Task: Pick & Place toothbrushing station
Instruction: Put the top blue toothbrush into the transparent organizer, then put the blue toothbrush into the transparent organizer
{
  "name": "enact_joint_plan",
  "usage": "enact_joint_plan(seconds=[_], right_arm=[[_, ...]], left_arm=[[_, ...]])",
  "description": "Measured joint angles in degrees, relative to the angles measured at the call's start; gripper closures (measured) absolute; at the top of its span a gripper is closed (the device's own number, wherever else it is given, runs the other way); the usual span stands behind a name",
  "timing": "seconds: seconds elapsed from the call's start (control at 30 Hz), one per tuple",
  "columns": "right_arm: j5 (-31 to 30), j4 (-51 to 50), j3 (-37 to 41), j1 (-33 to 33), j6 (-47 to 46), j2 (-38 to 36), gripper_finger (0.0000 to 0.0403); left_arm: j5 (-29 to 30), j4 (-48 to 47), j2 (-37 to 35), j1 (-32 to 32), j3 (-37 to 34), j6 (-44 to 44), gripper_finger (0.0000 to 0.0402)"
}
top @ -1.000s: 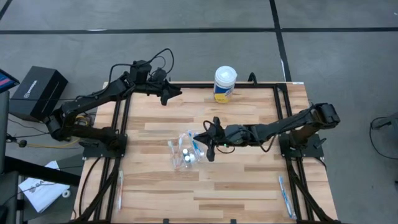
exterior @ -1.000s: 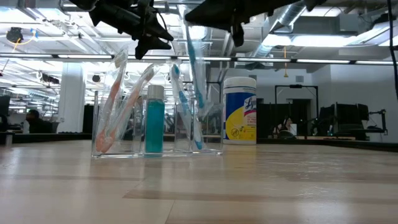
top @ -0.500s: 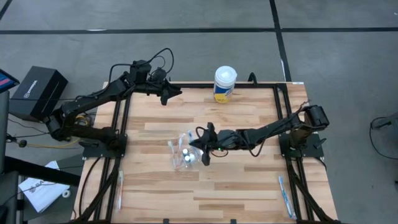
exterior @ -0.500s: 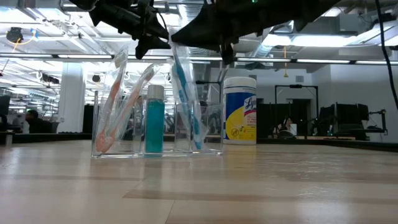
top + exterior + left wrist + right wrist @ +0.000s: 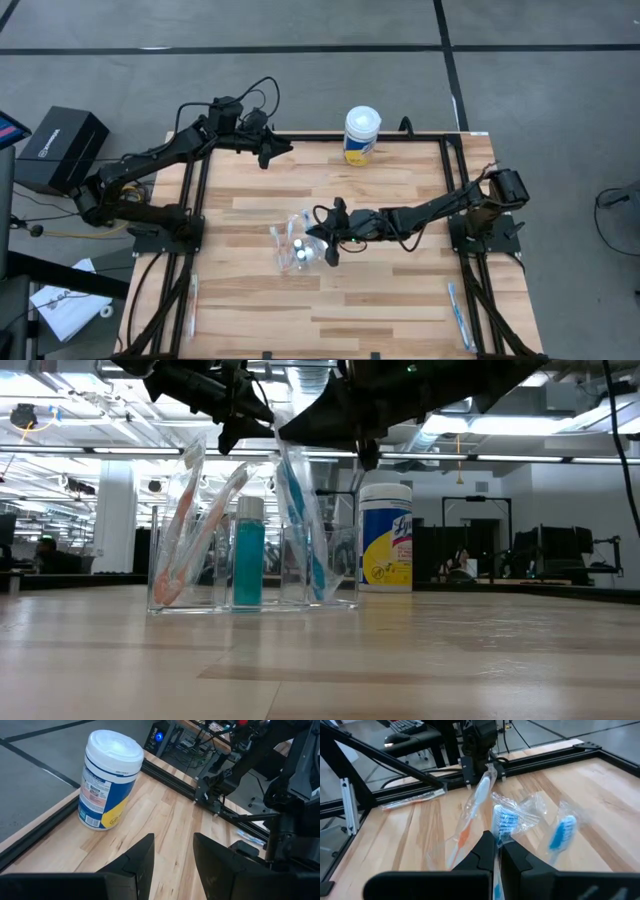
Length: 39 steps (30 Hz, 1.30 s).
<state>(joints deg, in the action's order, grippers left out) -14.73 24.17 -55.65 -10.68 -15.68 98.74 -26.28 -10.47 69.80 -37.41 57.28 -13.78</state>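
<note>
The right wrist view shows the right claw pinching a blue toothbrush.

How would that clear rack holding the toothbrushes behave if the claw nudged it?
The rack looks like thin clear plastic, so it is probably light and would likely slide on the smooth table. Its tall toothbrushes lean well above the rim, so a high push might tip it. The right claw hovers just over it.

Wooden surface in black frame. Clear organizer near centre, right claw closed just beside it. Left claw at far left corner, fingers apart. White-lidded wipes canister upright on far edge. Black box on floor.
</note>
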Motion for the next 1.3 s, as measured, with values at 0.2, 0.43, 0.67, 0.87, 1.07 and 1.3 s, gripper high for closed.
enact_joint_plan(seconds=[0.2, 0.43, 0.67, 0.87, 1.07, 1.3], right_arm=[[0.1, 11.3, 7.7, 0.3, -3.8, -0.1, 0.0403], [0.0, 16.8, 10.8, 0.2, -5.2, -0.2, 0.0403], [0.4, 18.2, 10.9, 0.2, -5.1, -0.2, 0.0390], [0.8, 17.7, 10.9, 0.3, -10.8, -0.2, 0.0306], [0.8, 17.7, 10.9, 0.2, -11.4, -0.2, 0.0201], [0.7, 18.3, 10.9, 0.2, -10.6, -2.3, 0.0138]], left_arm=[[0.0, 0.0, 0.0, 0.0, 0.0, -0.2, 0.0271], [0.1, 0.0, 0.0, 0.0, 0.0, -0.2, 0.0271], [0.1, 0.0, 0.0, 0.0, 0.0, -0.2, 0.0271], [0.1, 0.0, 0.0, 0.0, 0.0, -0.2, 0.0271], [0.1, 0.0, 0.0, 0.0, 0.0, -0.2, 0.0271], [0.1, 0.0, 0.0, 0.0, -0.1, -0.2, 0.0271]])
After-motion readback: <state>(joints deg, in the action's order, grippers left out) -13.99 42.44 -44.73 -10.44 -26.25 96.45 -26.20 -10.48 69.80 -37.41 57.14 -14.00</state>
